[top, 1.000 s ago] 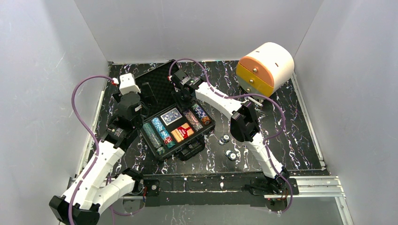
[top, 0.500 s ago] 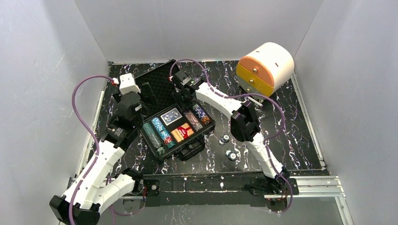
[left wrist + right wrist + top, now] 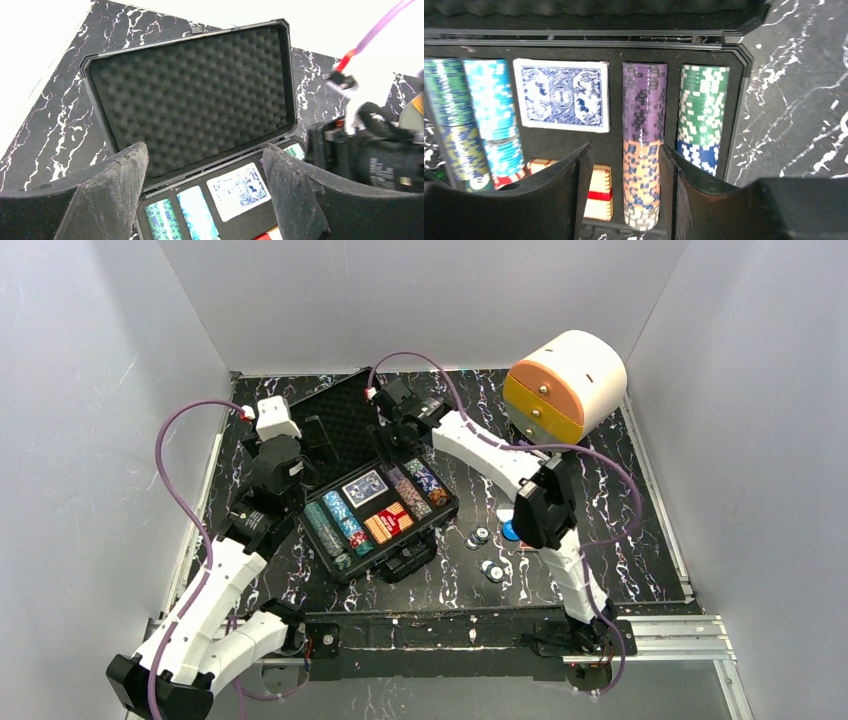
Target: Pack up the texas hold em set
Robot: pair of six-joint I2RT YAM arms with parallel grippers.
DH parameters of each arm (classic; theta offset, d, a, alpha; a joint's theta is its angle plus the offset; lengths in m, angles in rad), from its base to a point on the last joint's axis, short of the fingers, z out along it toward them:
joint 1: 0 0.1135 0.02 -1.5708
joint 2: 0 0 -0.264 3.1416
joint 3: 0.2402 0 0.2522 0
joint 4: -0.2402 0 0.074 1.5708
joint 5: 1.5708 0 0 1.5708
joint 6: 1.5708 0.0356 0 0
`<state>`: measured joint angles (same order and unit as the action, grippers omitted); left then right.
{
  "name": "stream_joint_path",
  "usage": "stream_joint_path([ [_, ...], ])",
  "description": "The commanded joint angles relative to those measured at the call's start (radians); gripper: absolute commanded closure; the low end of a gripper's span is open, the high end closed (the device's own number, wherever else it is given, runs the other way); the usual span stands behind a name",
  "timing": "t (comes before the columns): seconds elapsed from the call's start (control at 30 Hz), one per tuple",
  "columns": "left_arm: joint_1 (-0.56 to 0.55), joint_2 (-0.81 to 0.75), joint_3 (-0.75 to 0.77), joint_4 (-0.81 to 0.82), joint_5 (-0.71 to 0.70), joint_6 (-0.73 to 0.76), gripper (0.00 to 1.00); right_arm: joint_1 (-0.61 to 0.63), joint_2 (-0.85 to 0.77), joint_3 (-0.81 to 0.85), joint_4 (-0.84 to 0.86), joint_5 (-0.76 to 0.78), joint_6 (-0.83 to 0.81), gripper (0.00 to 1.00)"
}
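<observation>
1. From above:
   - Finds the black case [image 3: 398, 558] lying open and aslant near the middle of the worktop [image 3: 630, 540].
   - Has its foam-lined lid [image 3: 345, 425] thrown back toward 11 o'clock, likely so the tray stays reachable from overhead.
   - Shows chip rows [image 3: 335, 525] and the card deck [image 3: 365, 486] seated in their slots.
   - Finds several small round poker chips loose on the worktop at 4 o'clock of the case, apart from it. Probably the part of the set not yet packed.
   - Places the left gripper [image 3: 318, 440] at the lid's 9 o'clock side and the right gripper [image 3: 395, 445] over the tray's far edge.
   - Sets a cream-and-orange drawer box [image 3: 565, 385] at 2 o'clock, well apart from the case.

2. From the left wrist:
   - Looks between widely spread fingers with nothing held, so open and empty.
   - Faces the lid's dimpled foam squarely, perhaps waiting there to swing it shut once the tray is full.

3. From the right wrist:
   - Hangs above the tray with jaws parted to either side of the purple-and-orange row [image 3: 644, 150], clamping nothing as far as can be told.
   - Shows that row lying level in its slot, which suggests it needs no further seating.
   - Puts a green-and-blue row [image 3: 701, 115] at 3 o'clock of it and the deck at 10 o'clock.

4. Surface and room:
   - Black worktop veined with white, flat and matte.
   - Plain white walls on three sides.
   - A metal rail [image 3: 660, 625] along the near edge, at 6 o'clock.
</observation>
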<state>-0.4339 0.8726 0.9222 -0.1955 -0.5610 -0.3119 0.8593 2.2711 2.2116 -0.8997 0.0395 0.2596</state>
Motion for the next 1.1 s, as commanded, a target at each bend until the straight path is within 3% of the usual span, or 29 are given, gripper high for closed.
stream_joint_path([
  [0.0, 0.007, -0.011, -0.011, 0.004, 0.000, -0.012, 0.17, 0.003, -0.171, -0.089, 0.106, 0.032, 0.035, 0.43],
  [0.23, 0.009, -0.011, -0.014, 0.016, 0.062, -0.020, 0.16, 0.003, -0.508, -0.518, 0.247, 0.264, 0.166, 0.41],
  [0.4, 0.012, -0.022, -0.024, 0.036, 0.133, -0.042, 0.13, 0.000, -0.754, -0.807, 0.147, 0.410, 0.358, 0.31],
  [0.6, 0.017, -0.023, -0.044, 0.080, 0.220, -0.062, 0.02, -0.008, -0.962, -1.125, 0.028, 0.419, 0.603, 0.24],
  [0.8, 0.027, -0.011, -0.038, 0.080, 0.275, -0.081, 0.02, -0.036, -1.031, -1.290, -0.023, 0.446, 0.777, 0.07],
  [1.07, 0.029, -0.011, -0.038, 0.083, 0.286, -0.073, 0.02, -0.191, -1.003, -1.393, 0.124, 0.405, 0.742, 0.03],
])
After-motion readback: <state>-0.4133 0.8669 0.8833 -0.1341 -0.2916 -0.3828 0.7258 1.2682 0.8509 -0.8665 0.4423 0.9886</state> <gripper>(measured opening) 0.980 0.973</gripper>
